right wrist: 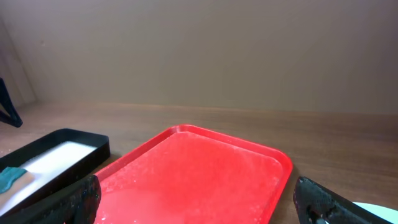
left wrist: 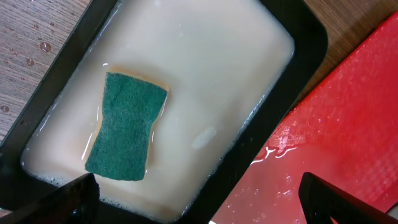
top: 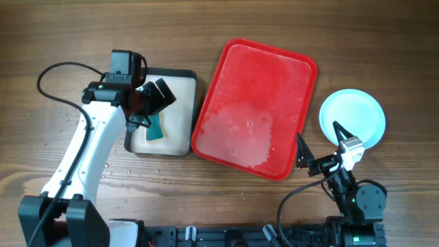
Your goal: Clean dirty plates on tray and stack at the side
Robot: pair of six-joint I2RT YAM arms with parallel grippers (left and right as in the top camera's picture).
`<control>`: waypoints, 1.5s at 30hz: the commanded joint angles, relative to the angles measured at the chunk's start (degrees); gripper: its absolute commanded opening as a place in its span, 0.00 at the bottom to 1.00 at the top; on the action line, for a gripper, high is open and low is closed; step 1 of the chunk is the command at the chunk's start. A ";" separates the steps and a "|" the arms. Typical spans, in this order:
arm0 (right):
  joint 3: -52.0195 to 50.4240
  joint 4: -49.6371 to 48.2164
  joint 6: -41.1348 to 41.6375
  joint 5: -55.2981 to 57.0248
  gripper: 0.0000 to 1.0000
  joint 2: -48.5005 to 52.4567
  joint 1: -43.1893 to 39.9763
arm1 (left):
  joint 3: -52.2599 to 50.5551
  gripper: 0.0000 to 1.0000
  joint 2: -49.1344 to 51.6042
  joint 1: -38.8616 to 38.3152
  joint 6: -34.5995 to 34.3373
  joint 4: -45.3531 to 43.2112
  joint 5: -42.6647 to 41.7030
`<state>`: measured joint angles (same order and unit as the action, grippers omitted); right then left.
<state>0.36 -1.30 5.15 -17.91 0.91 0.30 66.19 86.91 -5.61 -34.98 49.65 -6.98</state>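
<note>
I'm looking down on a wooden table with the black-rimmed cream tray sitting left of centre. It is holding milky, soapy water. A green sponge is lying flat in it, toward the tray's lower left in the overhead view. The left gripper is hovering over that tray with its fingers spread wide. In the left wrist view the two fingertips are showing at the bottom corners, apart from the sponge and gripping nothing. Water droplets are dotting the wood at the left of the frame.

The right gripper is hovering at the lower right, jaws wide and holding nothing. One finger is pointing at the red tray's right rim and the other is overlapping the plate's lower edge in the overhead view.

The red tray is lying tilted in the middle of the frame, just beside the cream tray, and its lower left rim is nearly touching the black rim. Its floor is glistening with a wet film and scattered drops.

The pale light-blue plate is resting on the wood at the right, just beside the red tray's right rim. Its face is looking evenly blue. I cannot tell whether others are lying beneath it.
</note>
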 commanded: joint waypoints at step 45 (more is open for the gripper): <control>-0.07 -0.13 0.90 0.57 1.00 -0.11 0.17 | -65.88 1.00 -86.53 6.10 10.58 -45.40 4.66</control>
<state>0.36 -1.30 5.17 -17.72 1.26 0.30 0.80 0.80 0.03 -25.54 4.25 -1.63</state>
